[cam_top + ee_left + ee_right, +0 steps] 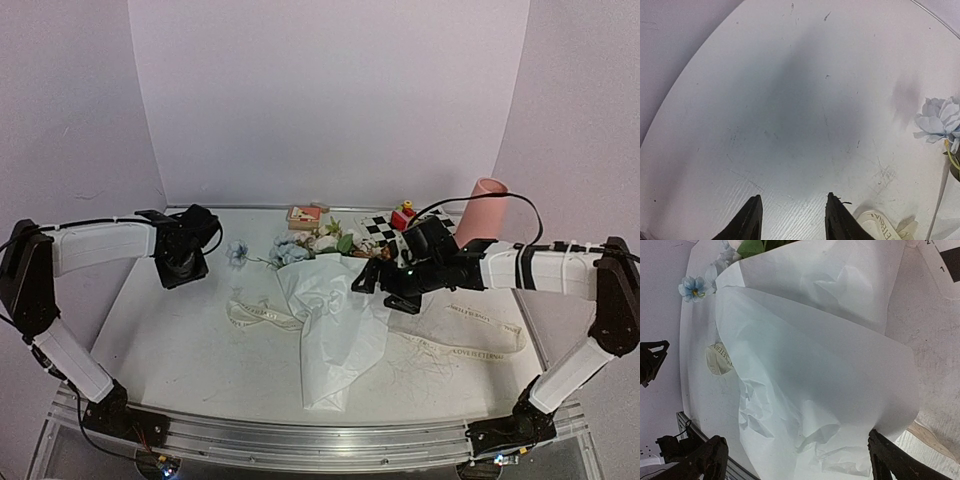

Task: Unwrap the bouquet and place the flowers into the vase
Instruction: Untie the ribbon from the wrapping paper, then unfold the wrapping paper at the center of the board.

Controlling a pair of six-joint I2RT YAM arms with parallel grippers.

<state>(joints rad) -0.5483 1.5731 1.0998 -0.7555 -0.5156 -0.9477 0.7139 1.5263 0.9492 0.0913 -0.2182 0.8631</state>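
Only the top view shows the vase, a smooth pink cylinder standing upright at the far right. The bouquet lies mid-table in creased white paper, with the flowers pointed toward the back. In the right wrist view, the right gripper is spread wide over that paper. The left gripper is seen partly parted and empty above the scratched white table.
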